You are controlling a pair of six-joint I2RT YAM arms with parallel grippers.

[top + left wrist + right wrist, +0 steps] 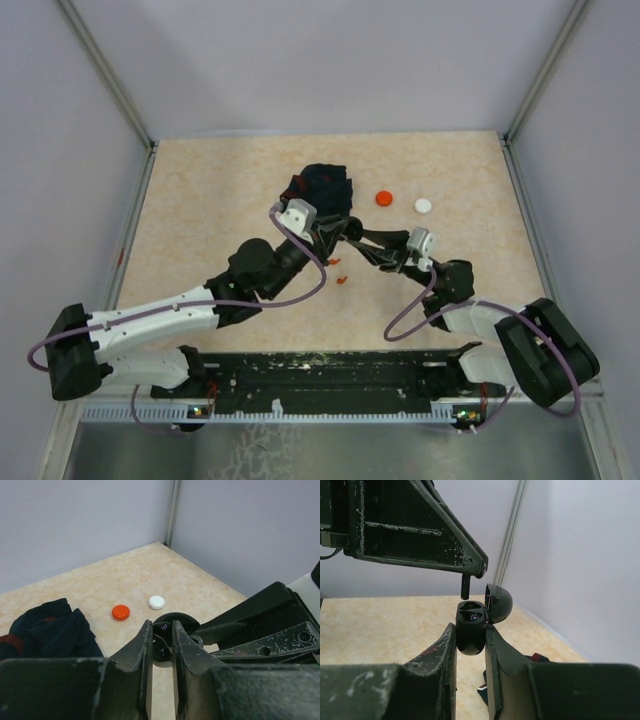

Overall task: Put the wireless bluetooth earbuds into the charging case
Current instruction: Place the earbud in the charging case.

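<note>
Clamping case (471, 615) (right gripper (470, 632)) and earbud (465, 586) (left gripper (161, 629)).

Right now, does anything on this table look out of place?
Two tiny red plastic pieces, possibly earbuds, lie loose on the beige table on the near side of the crumpled dark navy cloth, away from the open black charging case in the right hand. The left hand holds a black earbud over it. Nothing looks spilled or broken.
</note>
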